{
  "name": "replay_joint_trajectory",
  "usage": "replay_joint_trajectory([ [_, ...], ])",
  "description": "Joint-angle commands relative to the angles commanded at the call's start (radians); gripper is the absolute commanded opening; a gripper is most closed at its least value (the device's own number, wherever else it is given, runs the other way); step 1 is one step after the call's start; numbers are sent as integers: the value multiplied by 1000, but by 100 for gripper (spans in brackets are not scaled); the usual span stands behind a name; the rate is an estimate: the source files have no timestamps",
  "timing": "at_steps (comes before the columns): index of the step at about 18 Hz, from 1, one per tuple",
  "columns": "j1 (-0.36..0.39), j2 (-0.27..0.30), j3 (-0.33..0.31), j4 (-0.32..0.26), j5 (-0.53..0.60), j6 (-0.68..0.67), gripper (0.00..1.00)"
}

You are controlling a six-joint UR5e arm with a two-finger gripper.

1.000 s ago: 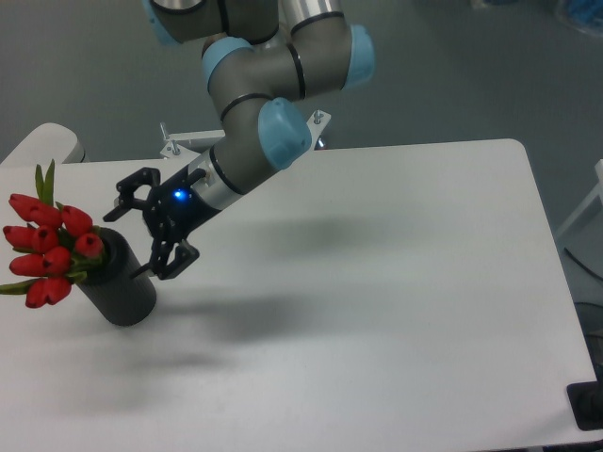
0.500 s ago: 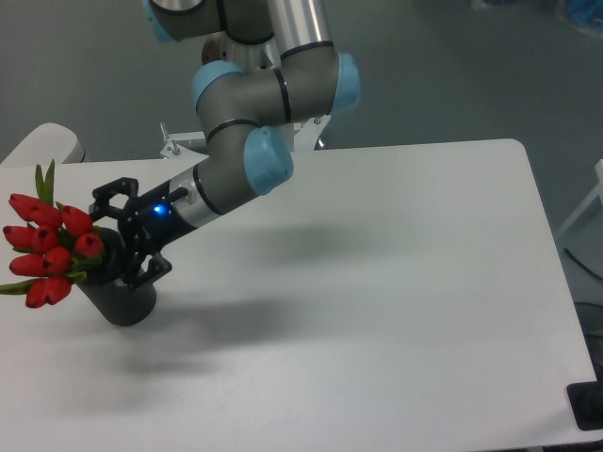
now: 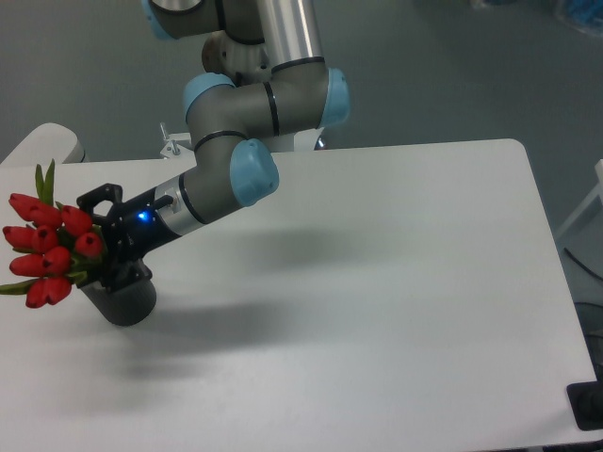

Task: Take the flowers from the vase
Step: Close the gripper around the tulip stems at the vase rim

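The flowers [image 3: 45,247], a bunch of closed red tulip buds with green leaves, lean out to the left of the black cylindrical vase [image 3: 124,301] at the table's left edge. My gripper [image 3: 99,235] is open, with its black fingers spread around the top of the vase, right beside the buds. One finger stands above the stems and the other lies against the vase's upper rim. The stems are hidden behind the fingers and buds.
The white table [image 3: 377,282] stretches to the right of the vase. A pale rounded object [image 3: 42,143] sits at the far left behind the table. A metal bracket [image 3: 172,146] shows at the table's back edge near the arm's base.
My gripper has moved left and slightly down, from beside the vase to over its top by the buds. It has stayed open. The flowers and vase have not moved.
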Motion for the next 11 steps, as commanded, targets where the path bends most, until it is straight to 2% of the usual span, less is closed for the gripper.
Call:
replay_joint_trajectory([
  [1,0,9,0,0,2,-21,15],
  [3,2,21,0,2,2,-35,7],
  [11,26,55,3,5,-15,-52,6],
])
